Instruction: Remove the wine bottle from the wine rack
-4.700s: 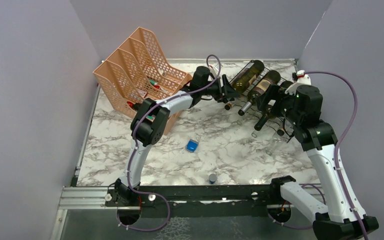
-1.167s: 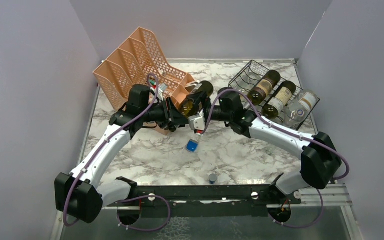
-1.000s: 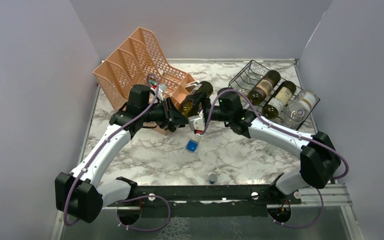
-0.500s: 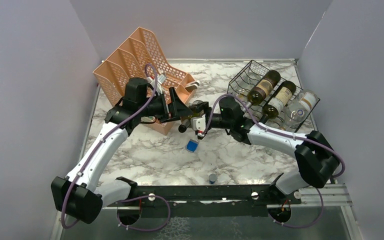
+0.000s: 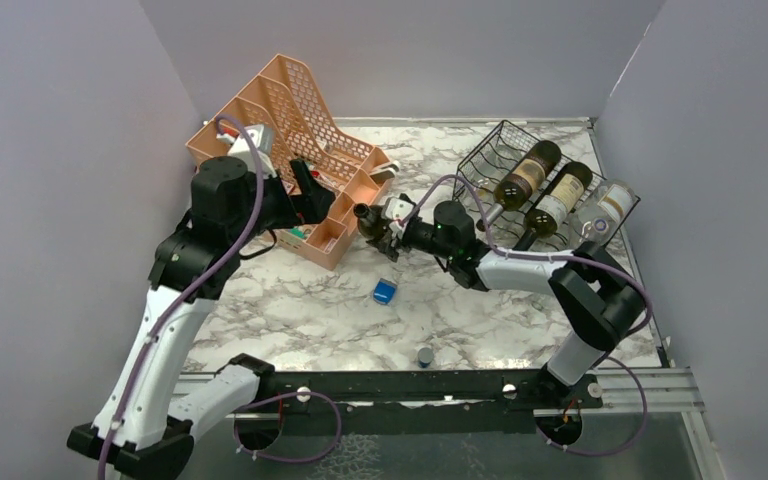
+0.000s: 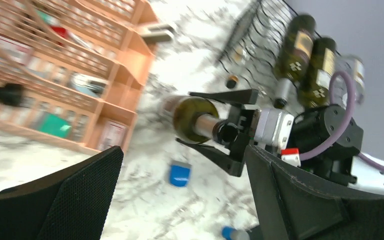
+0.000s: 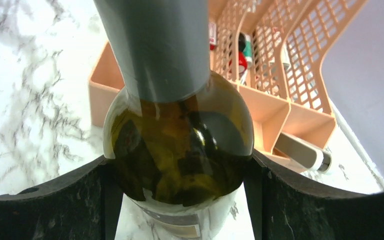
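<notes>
Where the right claw [image 7: 179,197] shows in its own wrist view, its two black fingers [image 7: 45,200] are pressed against either side of the wine bottle [image 7: 180,140], just below the shoulder. The grey-foiled neck is pointed back toward the wrist. The bottle is thus held by this claw alone. It is off the wine rack [image 5: 488,150] and to its left, close to the front corner of the peach mesh organizer [image 5: 290,110]. Whether its base touches the bench [image 5: 480,320] cannot be told.

The left claw [image 6: 182,150] is spread wide, and nothing is gripped in it. It is raised over the near side of the organizer and is aimed at the held bottle, apart from it.

On the rack, a dark bottle with a pale label [image 5: 525,170], a second dark bottle [image 5: 563,195] and a clear bottle [image 5: 605,208] are seen lying side by side. A small blue object [image 5: 385,292] is seen on the bench in front of the held bottle. A small grey cylinder [image 5: 425,354] is seen nearer the arm bases.
</notes>
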`<move>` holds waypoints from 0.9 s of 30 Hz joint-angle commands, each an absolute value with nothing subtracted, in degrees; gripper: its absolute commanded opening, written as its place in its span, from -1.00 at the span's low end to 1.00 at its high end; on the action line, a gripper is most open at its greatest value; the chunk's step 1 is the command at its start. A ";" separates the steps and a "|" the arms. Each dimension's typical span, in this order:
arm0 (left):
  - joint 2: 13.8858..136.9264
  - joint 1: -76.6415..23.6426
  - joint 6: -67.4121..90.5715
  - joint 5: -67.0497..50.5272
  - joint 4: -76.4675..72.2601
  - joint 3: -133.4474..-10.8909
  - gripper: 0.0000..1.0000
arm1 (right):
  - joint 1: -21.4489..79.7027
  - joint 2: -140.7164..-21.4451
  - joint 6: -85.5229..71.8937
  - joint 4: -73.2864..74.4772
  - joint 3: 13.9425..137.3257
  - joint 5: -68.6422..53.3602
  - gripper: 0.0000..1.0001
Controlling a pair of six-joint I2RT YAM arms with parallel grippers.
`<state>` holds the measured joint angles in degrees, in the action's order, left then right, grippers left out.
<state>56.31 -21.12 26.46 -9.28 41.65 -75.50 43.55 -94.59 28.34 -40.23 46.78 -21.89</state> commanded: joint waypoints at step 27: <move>48.41 -21.18 21.58 4.48 44.03 -72.71 0.99 | 40.96 -110.04 -0.32 -76.30 48.89 -3.82 0.01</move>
